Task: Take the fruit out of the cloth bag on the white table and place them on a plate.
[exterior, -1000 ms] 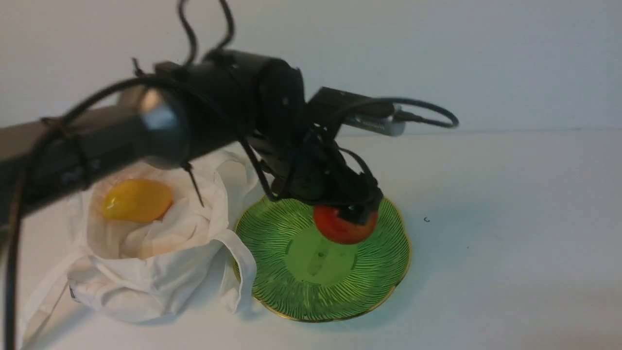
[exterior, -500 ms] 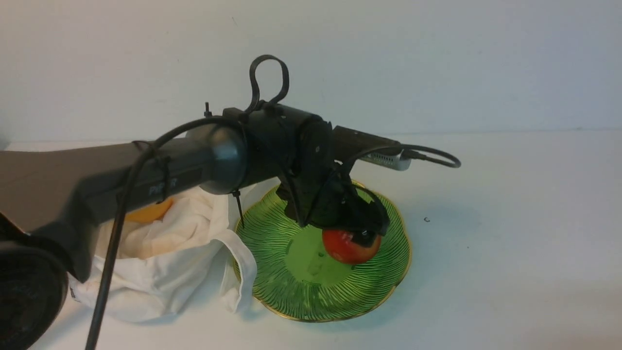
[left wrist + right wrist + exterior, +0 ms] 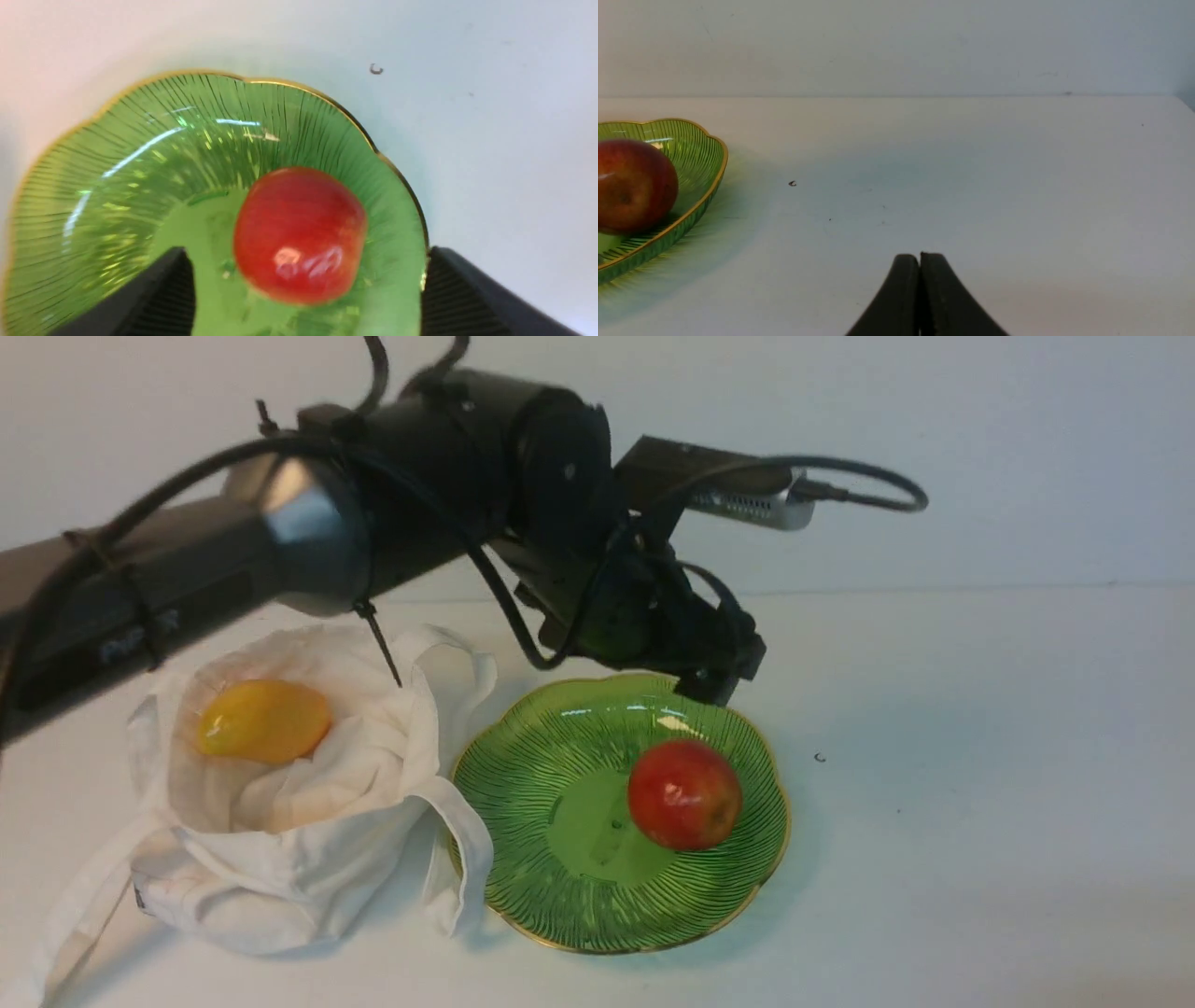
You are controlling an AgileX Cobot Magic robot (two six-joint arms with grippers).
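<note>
One red fruit (image 3: 684, 793) on plate (image 3: 523, 775), white table (image 3: 980, 803), pale wall (image 3: 1027, 429), left jaws spread, right jaws pressed together

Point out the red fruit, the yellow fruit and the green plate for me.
red fruit (image 3: 684, 794), front view, middle of its skin.
yellow fruit (image 3: 264, 720), front view, middle of its visible side.
green plate (image 3: 523, 784), front view, bare ribbed left wall.

Open surface (image 3: 980, 803) at the plate's (image 3: 532, 775) three o'clock; bag (image 3: 280, 887) tight at nine; left arm (image 3: 308, 532) overhangs twelve.

Soft even light; glare streaks the plate (image 3: 117, 177).
</note>
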